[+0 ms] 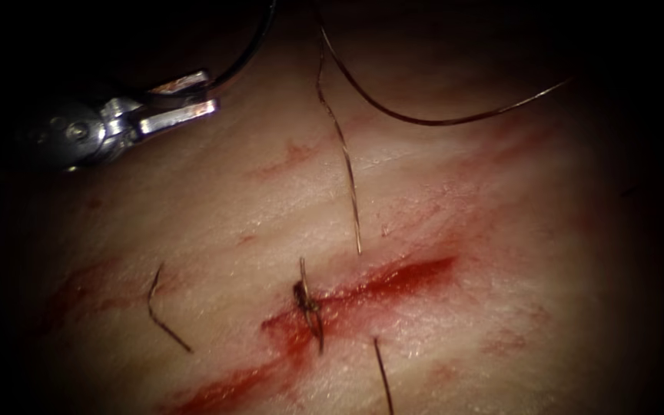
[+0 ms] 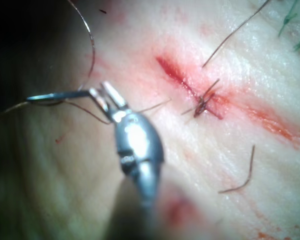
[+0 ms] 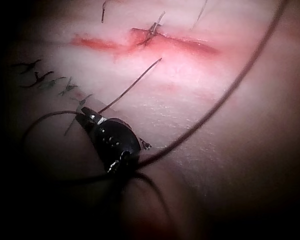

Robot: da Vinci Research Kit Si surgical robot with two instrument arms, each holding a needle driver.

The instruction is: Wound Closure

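The cut (image 1: 393, 280) runs slantwise across the tissue (image 1: 463, 230), wet with red fluid. One knotted stitch (image 1: 309, 303) crosses it, also seen as the stitch (image 2: 202, 102) and the stitch (image 3: 151, 31). My left tool (image 1: 209, 92) hovers far to the left of the cut, above the tissue, jaws shut on the needle (image 2: 55, 96) near one end. The needle is out of the tissue. Thread (image 1: 424, 121) arcs from the top across to the right. My right tool (image 3: 84, 112) is shut on the thread (image 3: 35, 125), which curls around it.
Threads lie on the tissue: one short cut end left of the cut (image 1: 164, 311), a strand below it (image 1: 382, 373) running to my right tool, and a longer strand (image 1: 345, 169) above the stitch. Knotted stitches (image 3: 50, 82) sit on the tissue near the right tool.
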